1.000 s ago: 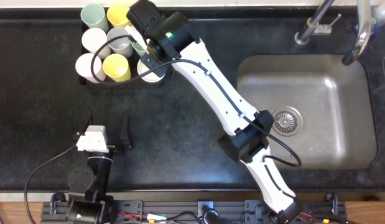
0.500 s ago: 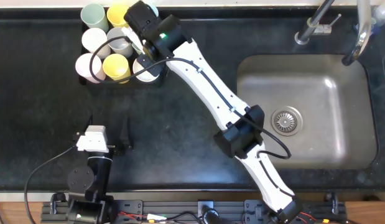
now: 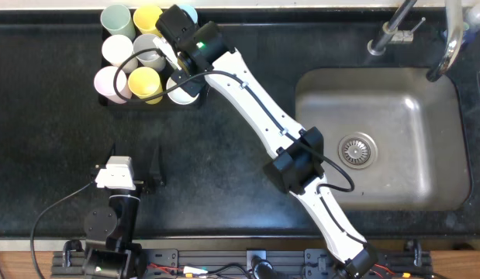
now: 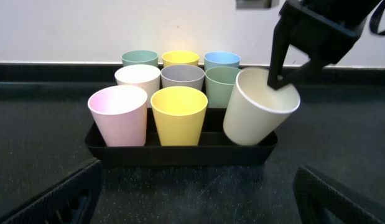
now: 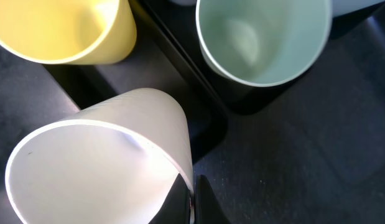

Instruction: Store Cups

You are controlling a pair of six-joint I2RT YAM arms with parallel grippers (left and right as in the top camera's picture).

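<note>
A black tray (image 3: 156,105) (image 4: 180,153) at the counter's back left holds several upright cups: pink (image 4: 119,114), yellow (image 4: 178,113), white, grey, green and blue. My right gripper (image 3: 173,62) (image 4: 280,77) (image 5: 191,200) is shut on the rim of a cream cup (image 3: 184,87) (image 4: 258,109) (image 5: 99,163). That cup hangs tilted over the tray's front right corner, beside the light green cup (image 5: 262,38). Whether its base touches the tray is hidden. My left gripper (image 3: 135,163) (image 4: 198,186) stands open near the counter's front left, facing the tray, with nothing between its fingers.
A steel sink (image 3: 379,93) with a drain takes up the right side, with a faucet (image 3: 395,29) behind it. Bare dark countertop lies between the tray and the sink and in front of the tray.
My right gripper has shifted a little left over the tray, carrying the cream cup closer to the corner slot. The left arm has not moved.
</note>
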